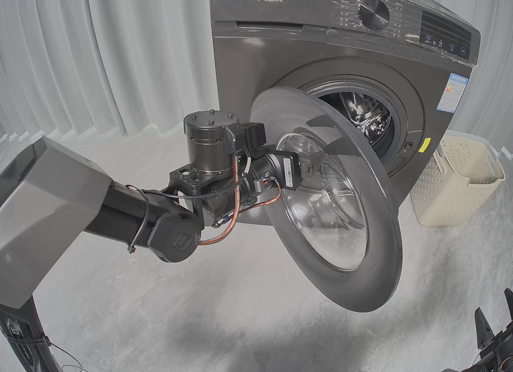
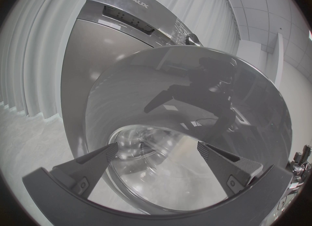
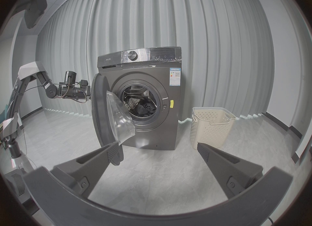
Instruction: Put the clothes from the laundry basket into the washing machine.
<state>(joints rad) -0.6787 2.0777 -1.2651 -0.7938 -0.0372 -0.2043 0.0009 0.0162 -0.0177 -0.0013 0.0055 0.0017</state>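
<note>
Left claw (image 2: pixel 157 148) is spread at the washing machine's open door and right claw (image 3: pixel 157 148) over pale tiled floor (image 1: pixel 214 309), white curtains (image 1: pixel 96 41) lining the room.

1. A white pleated curtain (image 1: pixel 96 41) hangs in long vertical folds across the back of the room and reaches down to the floor.
2. The floor (image 1: pixel 214 293) is pale grey and glossy, with a faint marbled pattern and thin seams between large tiles.
3. A ceiling (image 2: pixel 269 6) of square white panels runs above the top of the curtain.
4. A plain white wall (image 3: pixel 286 57) meets the curtain at 1 side of the room.
5. A dark skirting board (image 3: pixel 278 122) runs along the foot of that wall, where it meets the floor.
</note>
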